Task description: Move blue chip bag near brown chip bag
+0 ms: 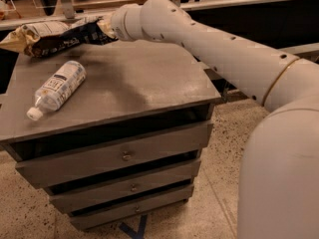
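Hand (106,28) seemingly at blue chip bag (85,33)

Arm (214,51): smooth off-white tubular casing, widening away from the tool. A row of small dark dots is noted along its upper side. A thin gold-tan ring (277,78) is seen far behind the tool. Tool (104,27): cream-yellow part seen over the bench (149,83) far edge, ahead of a rounded wrist.
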Motion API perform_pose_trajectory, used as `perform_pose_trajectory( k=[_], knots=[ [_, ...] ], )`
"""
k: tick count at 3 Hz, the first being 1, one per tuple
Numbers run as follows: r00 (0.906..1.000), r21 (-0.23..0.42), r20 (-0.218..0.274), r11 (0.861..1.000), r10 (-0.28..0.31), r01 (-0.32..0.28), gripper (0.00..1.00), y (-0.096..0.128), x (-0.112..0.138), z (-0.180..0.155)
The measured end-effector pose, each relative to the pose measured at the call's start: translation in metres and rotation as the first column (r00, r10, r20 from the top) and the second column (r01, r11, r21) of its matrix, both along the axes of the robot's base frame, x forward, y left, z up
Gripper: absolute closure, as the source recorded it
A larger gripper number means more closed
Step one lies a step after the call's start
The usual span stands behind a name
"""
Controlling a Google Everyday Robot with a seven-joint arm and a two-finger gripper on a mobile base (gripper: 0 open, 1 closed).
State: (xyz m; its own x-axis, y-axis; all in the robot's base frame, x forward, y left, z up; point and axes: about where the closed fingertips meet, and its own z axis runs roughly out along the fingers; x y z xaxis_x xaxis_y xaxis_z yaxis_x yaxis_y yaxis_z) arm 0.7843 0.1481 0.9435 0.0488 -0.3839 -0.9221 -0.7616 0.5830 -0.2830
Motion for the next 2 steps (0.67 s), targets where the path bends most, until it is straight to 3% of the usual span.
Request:
perform_pose_trajectory(
  k=[2],
  knots=[
    [0.9997, 0.010, -0.016, 1.000, 0.019, -0.019, 0.12, 0.0049, -0.0042, -0.0032]
  ],
)
